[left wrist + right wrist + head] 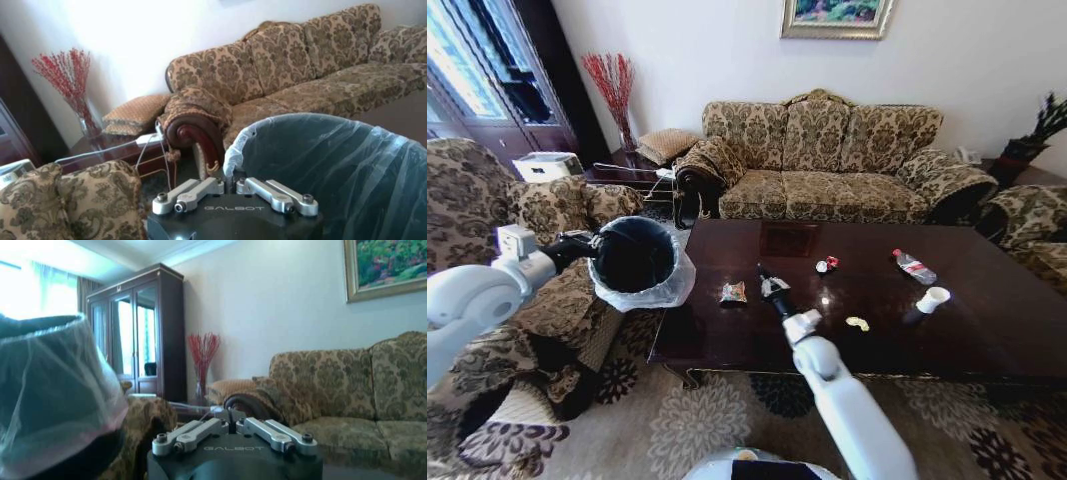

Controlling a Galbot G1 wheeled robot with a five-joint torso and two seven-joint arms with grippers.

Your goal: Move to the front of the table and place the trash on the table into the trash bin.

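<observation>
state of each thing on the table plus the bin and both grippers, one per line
trash bin: held up by the left gripper at its rim, beside the table's left end, bag-lined
left gripper: shut on the bin rim
right gripper: over the table, shut, holding nothing
snack packet: lying flat
red-white wrapper: crumpled
bottle: on its side, capped
paper cup: upright
yellowish scrap: lying flat

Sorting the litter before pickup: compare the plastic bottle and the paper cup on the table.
The plastic bottle lies on its side; the paper cup stands upright, mouth up. The bottle is clear with a red cap and label; the cup is plain white. The bottle is longer, the cup squatter. Both rest on the table, toward its right end, close together.
</observation>
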